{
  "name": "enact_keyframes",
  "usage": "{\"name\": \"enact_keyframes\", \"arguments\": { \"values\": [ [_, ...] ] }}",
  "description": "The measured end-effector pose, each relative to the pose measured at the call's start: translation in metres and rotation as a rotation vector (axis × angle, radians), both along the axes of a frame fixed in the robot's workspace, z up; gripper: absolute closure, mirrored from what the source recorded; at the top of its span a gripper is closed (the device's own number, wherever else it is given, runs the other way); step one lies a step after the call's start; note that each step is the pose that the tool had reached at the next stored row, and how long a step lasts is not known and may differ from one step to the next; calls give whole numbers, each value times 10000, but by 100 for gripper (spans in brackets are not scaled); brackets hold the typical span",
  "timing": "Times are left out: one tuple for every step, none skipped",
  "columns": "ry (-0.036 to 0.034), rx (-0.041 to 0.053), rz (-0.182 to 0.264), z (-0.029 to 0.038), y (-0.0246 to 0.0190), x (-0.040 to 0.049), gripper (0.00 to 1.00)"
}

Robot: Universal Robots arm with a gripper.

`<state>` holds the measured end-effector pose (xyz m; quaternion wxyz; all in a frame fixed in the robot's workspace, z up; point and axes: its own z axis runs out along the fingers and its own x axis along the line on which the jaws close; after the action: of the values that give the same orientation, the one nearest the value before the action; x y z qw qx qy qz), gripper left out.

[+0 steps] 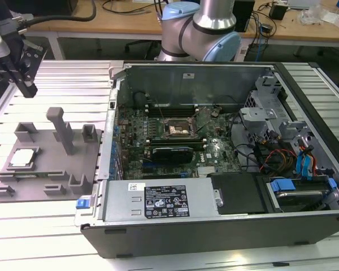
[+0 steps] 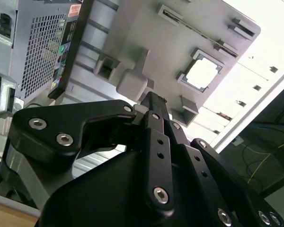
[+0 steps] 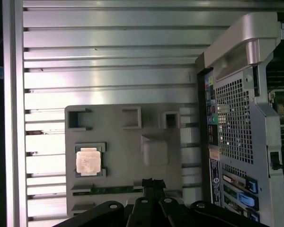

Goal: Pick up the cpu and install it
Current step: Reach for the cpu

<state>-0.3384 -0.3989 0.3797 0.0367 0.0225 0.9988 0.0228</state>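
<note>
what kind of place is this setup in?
Probably a robotics lab bench: an open desktop PC case on a slotted aluminium table, a grey fixture plate holding the cpu, and cable-strewn wooden desks behind.

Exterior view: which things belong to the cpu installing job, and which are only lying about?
Job: cpu on the grey plate; socket on the motherboard; gripper.
Lying about: power supply; drive cage; coloured cables.
</note>
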Motion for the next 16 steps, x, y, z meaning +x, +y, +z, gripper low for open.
{"name": "enact_keyframes", "arguments": {
  "values": [
    [-1, 1, 0, -13, 0, -15, 89],
    [-2, 1, 0, -25, 0, -23, 89],
    [0, 1, 0, -36, 0, -28, 89],
    [4, -1, 1, -47, 0, -33, 89],
    [12, 0, -1, -78, 0, -45, 89],
    [24, 0, 0, -97, 0, -51, 89],
    [55, -1, 1, -121, 0, -56, 89],
    [83, -4, 1, -136, 0, -60, 89],
    [104, -5, 0, -150, 0, -63, 89],
    [143, -8, -1, -174, 0, -70, 89],
    [179, -10, -2, -200, 1, -79, 89],
    [209, -10, -2, -225, 1, -95, 89],
    [224, -13, 0, -237, 0, -110, 89],
    [235, -13, -1, -257, 0, -134, 89],
    [248, -14, -1, -279, 1, -164, 89],
    [270, -19, -1, -310, 0, -193, 89]
  ]
}}
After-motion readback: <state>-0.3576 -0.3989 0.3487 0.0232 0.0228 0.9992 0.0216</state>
